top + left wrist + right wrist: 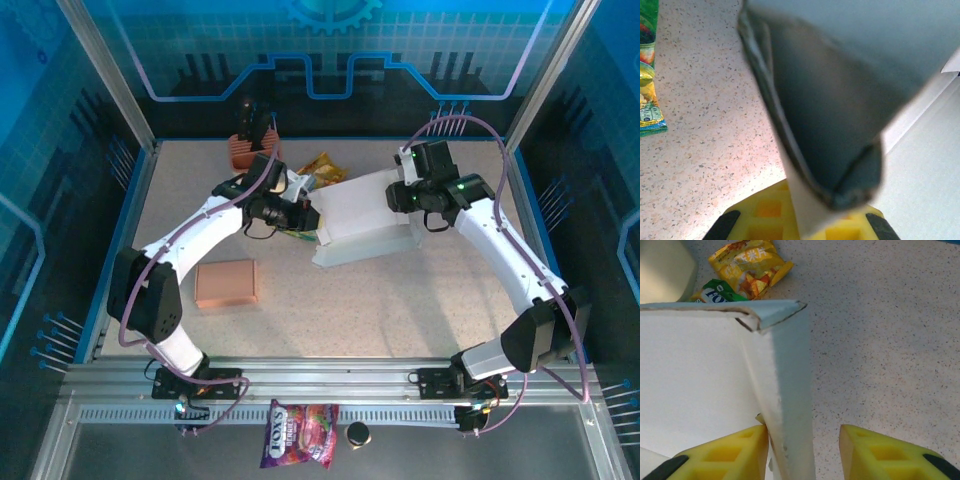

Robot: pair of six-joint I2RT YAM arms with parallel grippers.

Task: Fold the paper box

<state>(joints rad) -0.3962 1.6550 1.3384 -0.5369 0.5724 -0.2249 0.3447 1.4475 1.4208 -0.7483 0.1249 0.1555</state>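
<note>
Paper box (362,215), partly folded, on the table (400,310).
Left claw (807,222) clamped a flap; right claw (802,450), part-open, straddled a wall.

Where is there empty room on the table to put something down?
The biggest bare patch is the front of the table, between the flat brown box and the right arm. The back middle is crowded: white paper box, snack packets, orange ridged block.
</note>
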